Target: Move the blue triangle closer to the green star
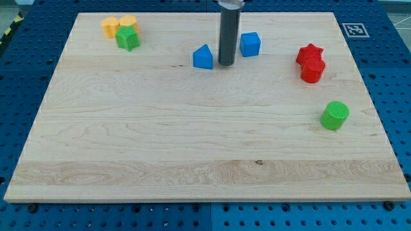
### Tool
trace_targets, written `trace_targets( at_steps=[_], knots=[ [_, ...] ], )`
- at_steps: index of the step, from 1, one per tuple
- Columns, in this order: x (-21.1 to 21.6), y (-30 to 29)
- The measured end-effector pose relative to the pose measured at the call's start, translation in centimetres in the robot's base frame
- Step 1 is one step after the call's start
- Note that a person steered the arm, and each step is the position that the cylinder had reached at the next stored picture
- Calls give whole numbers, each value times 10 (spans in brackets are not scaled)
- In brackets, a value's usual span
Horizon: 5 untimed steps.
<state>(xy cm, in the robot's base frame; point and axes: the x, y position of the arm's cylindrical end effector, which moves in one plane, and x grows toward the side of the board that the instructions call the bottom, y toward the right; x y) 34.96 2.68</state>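
My tip (pixel 226 63), a bare rod holding nothing, stands just right of the blue triangle (pixel 203 57) near the board's top edge. The green star (pixel 127 38) sits near the top-left corner. The triangle looks light, rigid, slippery; push its right face.

Blue (pixel 203 57), red (pixel 310 54), yellow (pixel 111 26), green blocks (pixel 127 38): two each

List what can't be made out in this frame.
- Rod above my tip: cut off by the view's top edge.
- Two yellow blocks: the green star overlaps them; shapes unclear.
- Red star: the lower red block covers part of it.
- Contact between tip and blue triangle: too close to tell.
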Motion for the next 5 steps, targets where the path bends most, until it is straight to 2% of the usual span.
trace_targets(
  at_steps=[2, 3, 5],
  knots=[
    [-25, -54],
    [6, -32],
    [29, -46]
  ],
)
